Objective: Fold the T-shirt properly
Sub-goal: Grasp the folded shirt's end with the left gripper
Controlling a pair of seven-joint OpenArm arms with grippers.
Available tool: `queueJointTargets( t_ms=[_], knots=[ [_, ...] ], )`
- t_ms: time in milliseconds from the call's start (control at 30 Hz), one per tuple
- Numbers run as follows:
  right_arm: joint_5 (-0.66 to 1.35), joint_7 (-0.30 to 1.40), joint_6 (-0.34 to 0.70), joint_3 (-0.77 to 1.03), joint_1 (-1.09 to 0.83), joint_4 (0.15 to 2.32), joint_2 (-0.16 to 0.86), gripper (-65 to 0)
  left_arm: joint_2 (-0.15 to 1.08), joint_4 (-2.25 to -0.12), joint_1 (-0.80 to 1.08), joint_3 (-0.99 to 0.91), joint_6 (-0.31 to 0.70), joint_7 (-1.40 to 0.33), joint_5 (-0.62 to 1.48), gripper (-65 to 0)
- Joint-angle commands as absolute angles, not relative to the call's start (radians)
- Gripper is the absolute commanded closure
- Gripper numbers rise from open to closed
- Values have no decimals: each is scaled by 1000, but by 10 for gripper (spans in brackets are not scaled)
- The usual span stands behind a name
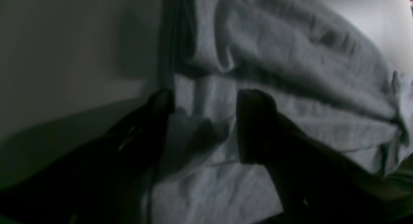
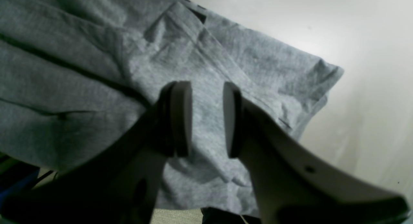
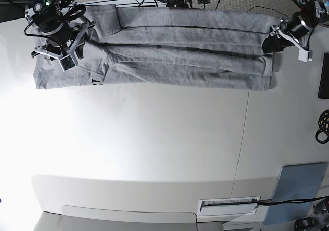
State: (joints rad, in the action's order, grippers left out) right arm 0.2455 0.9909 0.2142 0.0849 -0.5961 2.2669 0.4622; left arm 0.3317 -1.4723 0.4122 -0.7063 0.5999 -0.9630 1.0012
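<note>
Dark fingers of the left gripper (image 1: 203,127) stand parted over the T-shirt's (image 3: 169,51) end, holding nothing. Likewise the right gripper (image 2: 206,119) gapes above the sleeve end. Folded lengthwise into a long band, the shirt lies along the table's (image 3: 154,149) far edge, probably awaiting crosswise folding.

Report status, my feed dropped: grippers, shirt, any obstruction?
Left gripper open at the T-shirt hem end. Right gripper open over the sleeve end. Shirt folded into a long band along the table's far edge. Nothing blocking.
</note>
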Motion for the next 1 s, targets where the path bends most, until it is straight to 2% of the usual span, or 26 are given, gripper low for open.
queueJointTargets(
  t_ms=[0,467,533,633,700,800,967],
  knots=[
    [246,972,213,91,-596,2284,474,-170,343,-1483,412,-710,597,-936,1025,-324],
    [246,980,213,91,-596,2284,474,-170,237,-1390,311,-710,595,-876,1022,-324],
    [245,980,213,91,-596,2284,474,-170,235,-1385,311,-710,595,-852,1021,-305],
    [246,980,213,91,-596,2284,474,-170,235,-1385,316,-710,596,-853,1007,-228],
    [246,979,213,91,-596,2284,474,-170,235,-1385,323,-710,596,-853,988,-199],
    [246,979,213,91,-596,2284,474,-170,235,-1385,346,-710,617,-842,987,-199],
    [246,979,213,91,-596,2284,474,-170,235,-1385,403,-710,633,-722,987,-199]
  ],
)
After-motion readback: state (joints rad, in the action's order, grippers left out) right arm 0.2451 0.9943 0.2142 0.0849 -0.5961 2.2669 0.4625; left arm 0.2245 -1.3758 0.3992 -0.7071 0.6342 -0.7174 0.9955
